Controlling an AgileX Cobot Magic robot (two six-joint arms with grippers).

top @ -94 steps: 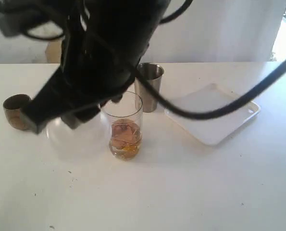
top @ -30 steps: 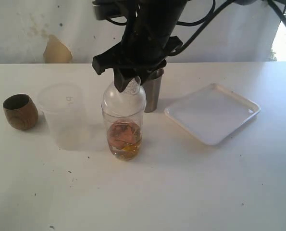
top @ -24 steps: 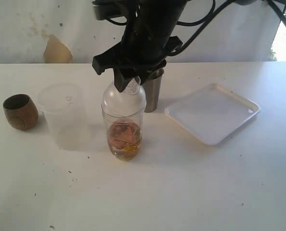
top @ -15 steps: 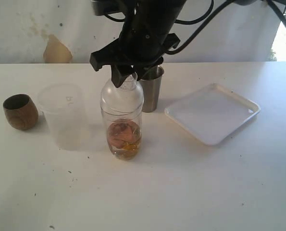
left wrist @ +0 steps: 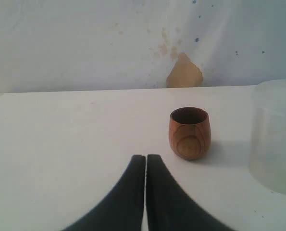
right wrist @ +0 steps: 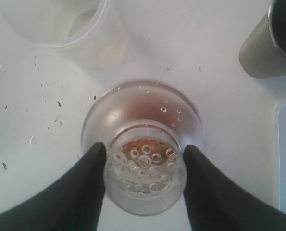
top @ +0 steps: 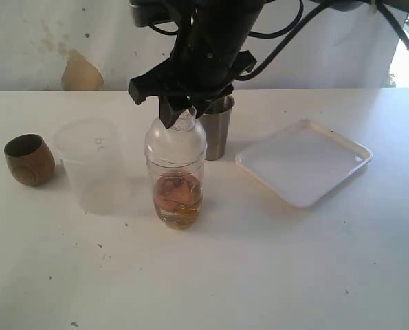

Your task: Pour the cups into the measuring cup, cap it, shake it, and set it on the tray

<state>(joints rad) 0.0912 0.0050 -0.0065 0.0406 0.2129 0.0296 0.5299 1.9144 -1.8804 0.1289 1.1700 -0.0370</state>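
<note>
The clear measuring cup (top: pixel 177 189) stands mid-table with brownish contents. A clear domed cap (top: pixel 176 141) sits on it. My right gripper (top: pixel 182 115) comes down from above, its fingers pressed on both sides of the cap's perforated neck (right wrist: pixel 145 180). The frosted plastic cup (top: pixel 91 161) stands just left of the measuring cup, the brown wooden cup (top: pixel 29 159) at far left, and the steel tumbler (top: pixel 218 134) behind. The white tray (top: pixel 304 161) lies to the right. My left gripper (left wrist: pixel 146 158) is shut on nothing, well above the table, short of the wooden cup (left wrist: pixel 189 132).
The right arm and its cables hang over the back middle of the table. A torn brown patch (top: pixel 80 72) marks the wall behind. Small dark specks dot the tabletop around the cups. The left arm is outside the exterior view.
Three seconds ago the right arm hung over the frosted cup and the measuring cup was uncapped. Now the cap is on, held by the right gripper, which shifted slightly left in the last second.
</note>
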